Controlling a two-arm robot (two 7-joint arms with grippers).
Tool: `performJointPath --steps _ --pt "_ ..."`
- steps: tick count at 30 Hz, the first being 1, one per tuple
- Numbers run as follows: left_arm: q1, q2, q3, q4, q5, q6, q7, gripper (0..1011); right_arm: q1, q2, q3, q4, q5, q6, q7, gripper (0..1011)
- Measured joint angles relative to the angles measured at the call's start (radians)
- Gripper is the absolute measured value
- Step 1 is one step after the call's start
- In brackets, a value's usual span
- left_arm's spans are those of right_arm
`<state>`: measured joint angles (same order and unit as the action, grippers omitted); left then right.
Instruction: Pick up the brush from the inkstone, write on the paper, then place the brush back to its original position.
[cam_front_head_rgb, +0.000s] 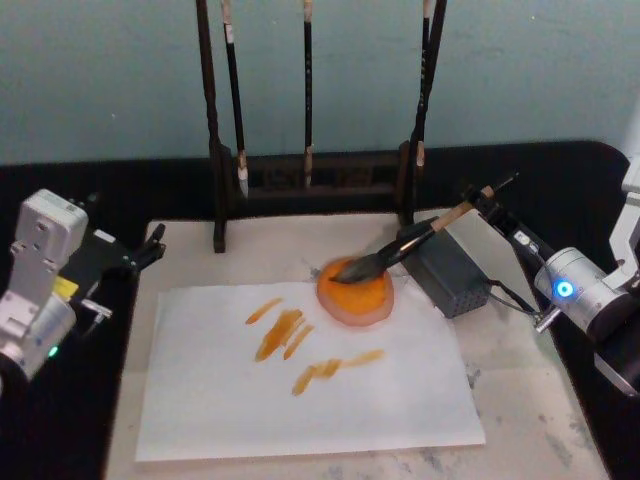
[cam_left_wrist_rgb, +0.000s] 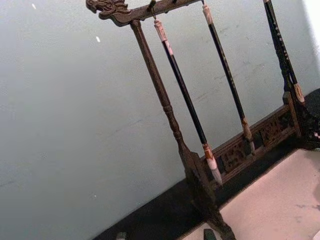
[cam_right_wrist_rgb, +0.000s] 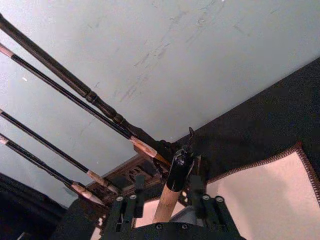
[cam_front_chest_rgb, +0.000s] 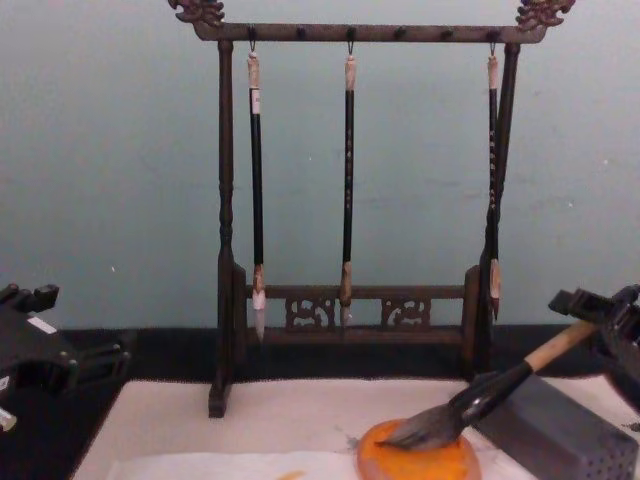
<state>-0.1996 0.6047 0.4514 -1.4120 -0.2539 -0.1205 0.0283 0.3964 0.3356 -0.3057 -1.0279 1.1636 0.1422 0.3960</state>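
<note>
The large thick calligraphy brush with bushy dark-grey bristles and a tan wooden handle (cam_front_head_rgb: 400, 245) is seen right of centre in the head view. Its bristles are laid in the small round orange inkstone dish (cam_front_head_rgb: 362, 302), and its handle is slanted towards the upper right, over the grey perforated rectangular block (cam_front_head_rgb: 452, 275). The handle's black end is straddled by the right gripper (cam_front_head_rgb: 487, 200). Its fingers (cam_right_wrist_rgb: 139, 192) are spread, with a narrow gap seen on either side of the handle. Orange strokes are borne by the white paper sheet (cam_front_head_rgb: 300, 400) at lower centre. The left gripper (cam_front_head_rgb: 148, 250) is held at the left edge, fingers apart, well away from the brush.
</note>
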Motion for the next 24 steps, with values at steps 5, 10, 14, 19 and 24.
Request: performJointPath --steps 5,10,14,19,24 --pt "0.0 0.0 0.0 0.0 0.0 0.0 0.0 1001 0.0 0.0 0.0 0.0 0.0 0.0 0.0 422" --pt "0.0 0.0 0.0 0.0 0.0 0.0 0.0 1001 -0.001 0.0 0.0 -0.001 0.0 0.0 0.0 278" --pt "0.0 0.0 0.0 0.0 0.0 0.0 0.0 1001 -0.001 0.0 0.0 -0.002 0.0 0.0 0.0 184" --pt "0.0 0.0 0.0 0.0 0.0 0.0 0.0 1001 -0.001 0.0 0.0 -0.002 0.0 0.0 0.0 180" --pt "0.0 0.0 0.0 0.0 0.0 0.0 0.0 1001 0.002 0.008 -0.007 -0.01 -0.001 0.009 0.006 180"
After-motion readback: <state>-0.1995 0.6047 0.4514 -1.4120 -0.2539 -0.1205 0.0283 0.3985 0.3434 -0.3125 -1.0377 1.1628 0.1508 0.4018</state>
